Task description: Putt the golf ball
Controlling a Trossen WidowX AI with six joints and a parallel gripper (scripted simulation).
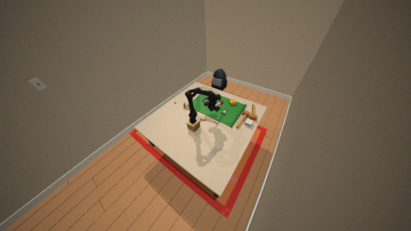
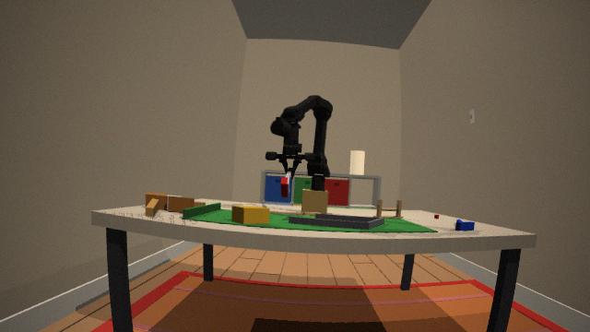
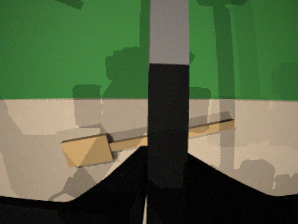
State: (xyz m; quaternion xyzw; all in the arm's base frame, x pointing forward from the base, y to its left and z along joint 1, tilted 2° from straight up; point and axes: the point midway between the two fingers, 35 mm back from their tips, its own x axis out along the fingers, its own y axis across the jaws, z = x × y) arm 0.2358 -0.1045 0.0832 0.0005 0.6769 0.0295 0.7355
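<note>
So the table [image 2: 138,217] sits on a floor mat [image 1: 239,184] in the room's corner. A turf mat [image 1: 236,117] lies on the table's far half, and the arm's base block [image 1: 193,126] is planted just off its near edge. On the turf: the golf ball [image 1: 224,111], a block [image 1: 232,102] further back, and a low tray [image 2: 341,222] beside it. Two mallets [image 1: 246,116] lie off the turf's right side. The end effector [image 2: 289,171] hangs above the turf, clamped on the putter [image 2: 285,184], ball out of sight in the wrist view.
</note>
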